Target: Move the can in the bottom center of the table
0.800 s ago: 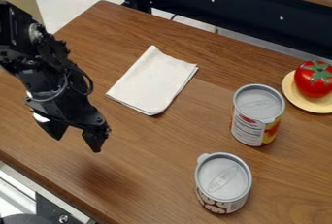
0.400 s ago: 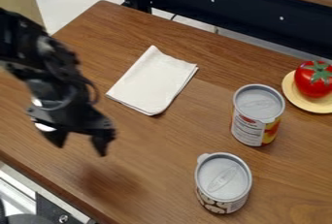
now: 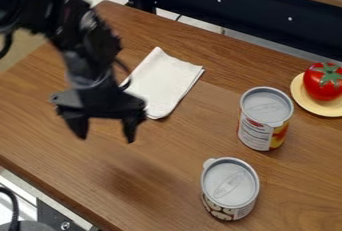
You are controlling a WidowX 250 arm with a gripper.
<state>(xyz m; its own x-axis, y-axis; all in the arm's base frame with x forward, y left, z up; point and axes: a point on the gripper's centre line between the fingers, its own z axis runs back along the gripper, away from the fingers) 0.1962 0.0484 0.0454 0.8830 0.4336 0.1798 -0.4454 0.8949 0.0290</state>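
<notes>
The black gripper (image 3: 105, 139) hangs over the left part of the wooden table (image 3: 73, 157), open, its two fingers apart with nothing between them. A can with a brown and white label (image 3: 229, 189) stands upright near the front edge, right of centre, below and to the right of the gripper. Behind it, slightly to the right, another upright can with a red, yellow and white label (image 3: 265, 118) stands apart from it.
A folded white cloth (image 3: 167, 82) lies mid-table, partly behind the gripper. A red tomato (image 3: 324, 81) sits on a small yellow plate (image 3: 327, 109) at the right edge. A dark metal frame (image 3: 234, 7) runs along the back.
The arm has moved to the right and a little up in the view, now overlapping the cloth's left side. Its gripper remains open. The cans, cloth and tomato have not moved.
</notes>
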